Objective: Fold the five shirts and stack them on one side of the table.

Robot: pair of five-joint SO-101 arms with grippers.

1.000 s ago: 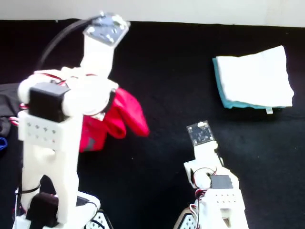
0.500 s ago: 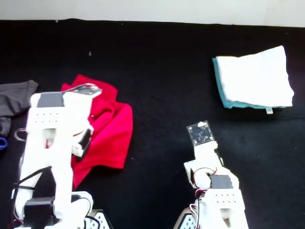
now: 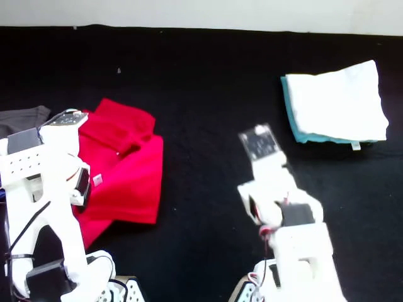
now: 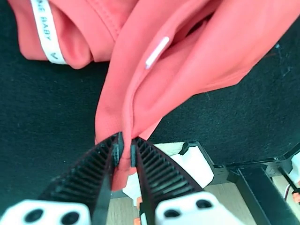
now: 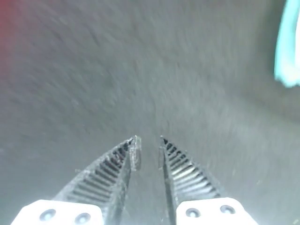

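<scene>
A red shirt (image 3: 129, 160) lies crumpled on the black table (image 3: 201, 75), left of centre. My left gripper (image 4: 125, 149) is shut on an edge of the red shirt (image 4: 187, 56), close to the table's front and next to the arm's base. The left arm (image 3: 44, 163) covers the shirt's left part. At the back right, a folded white shirt (image 3: 337, 100) rests on a folded teal shirt (image 3: 291, 119). My right gripper (image 5: 147, 143) hovers over bare black cloth, slightly open and holding nothing. The right arm (image 3: 277, 201) stands at the front, right of centre.
A dark grey garment (image 3: 22, 119) lies at the left edge behind the left arm. A teal cloth edge (image 5: 286, 51) shows at the border of the right wrist view. A light wall (image 3: 201, 12) runs behind the table's far edge.
The left arm came down and drew back toward the front left, pulling the red shirt flatter onto the table. The right arm, still until half a second ago, has lifted and swung forward.
</scene>
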